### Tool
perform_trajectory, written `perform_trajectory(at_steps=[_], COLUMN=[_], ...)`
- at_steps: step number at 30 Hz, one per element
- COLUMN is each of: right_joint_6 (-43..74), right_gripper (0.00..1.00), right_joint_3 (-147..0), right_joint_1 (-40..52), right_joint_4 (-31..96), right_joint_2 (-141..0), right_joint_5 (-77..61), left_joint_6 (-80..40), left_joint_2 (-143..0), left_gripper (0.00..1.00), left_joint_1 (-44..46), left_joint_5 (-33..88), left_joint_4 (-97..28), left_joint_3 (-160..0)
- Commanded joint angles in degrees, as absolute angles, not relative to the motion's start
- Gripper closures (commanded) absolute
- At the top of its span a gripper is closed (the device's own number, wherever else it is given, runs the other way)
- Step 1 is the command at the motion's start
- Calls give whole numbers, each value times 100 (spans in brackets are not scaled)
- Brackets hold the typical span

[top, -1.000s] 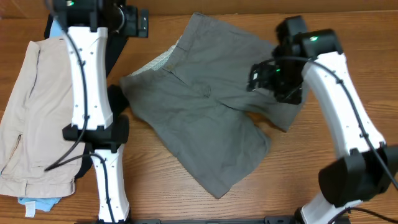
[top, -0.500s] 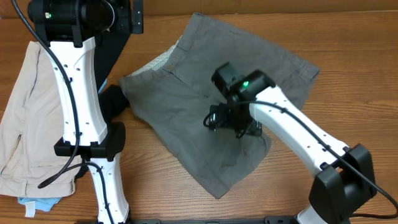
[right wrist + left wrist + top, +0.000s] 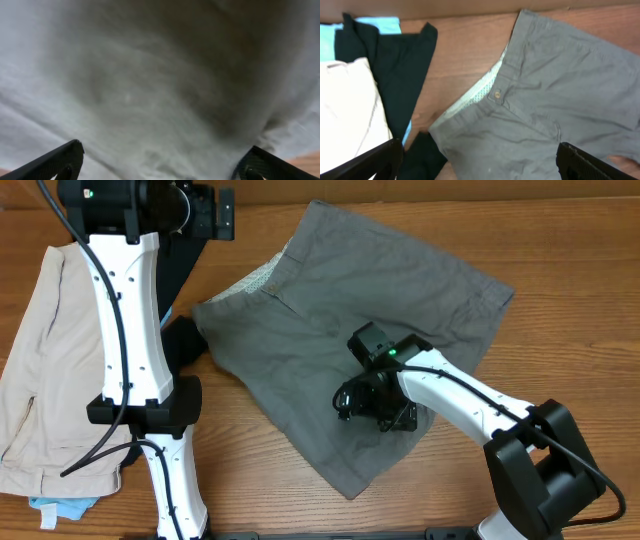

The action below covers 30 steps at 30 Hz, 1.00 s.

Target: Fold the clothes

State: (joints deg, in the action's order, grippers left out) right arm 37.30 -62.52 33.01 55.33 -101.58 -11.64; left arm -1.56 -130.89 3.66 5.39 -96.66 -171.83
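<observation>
The mid-grey shorts lie spread on the wooden table, waistband to the left and one leg toward the front edge. In the left wrist view the shorts show their button, fly and paler inside. My left gripper is raised high at the back left, and in the left wrist view it is open and empty, looking down at the waistband. My right gripper is low over the front leg of the shorts. In the right wrist view it is open with blurred grey fabric between and below its fingers.
Beige shorts lie at the far left, with a light blue item under their front end. A black garment lies between the beige shorts and the grey ones, also shown in the left wrist view. Bare table shows at the right.
My right gripper has moved from the shorts' right leg leftward and toward the front, down onto the front leg. The right leg now lies spread flat. The left arm shifted only slightly.
</observation>
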Motion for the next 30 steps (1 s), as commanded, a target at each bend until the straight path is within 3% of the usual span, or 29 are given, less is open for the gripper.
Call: perform_trajectory(at_steps=[1,13,25,30], right_joint_6=[3754,3124,2023,1621], right_gripper=[0,0,0,0], right_joint_3=[-5894,-5544,-5572,-5878], right_joint_1=[2971,1251,-1175,-1505], right_joint_4=[5365,5319,5225,5312], right_joint_2=[-10110,-10173,-10182,-10180], right_joint_5=[-1321,-1365,-1590,-1831], left_joint_6=[-123,-123,-123,158], left_joint_2=[-13082,-13087,-13087,-13087], left_gripper=[0,0,0,0], left_joint_1=[377,377,377,377], left_joint_5=[598,598,600,580], left_joint_4=[-9671,-9574,-9574,-9579], left_joint_3=[-16962,-16691,-16691,-16691])
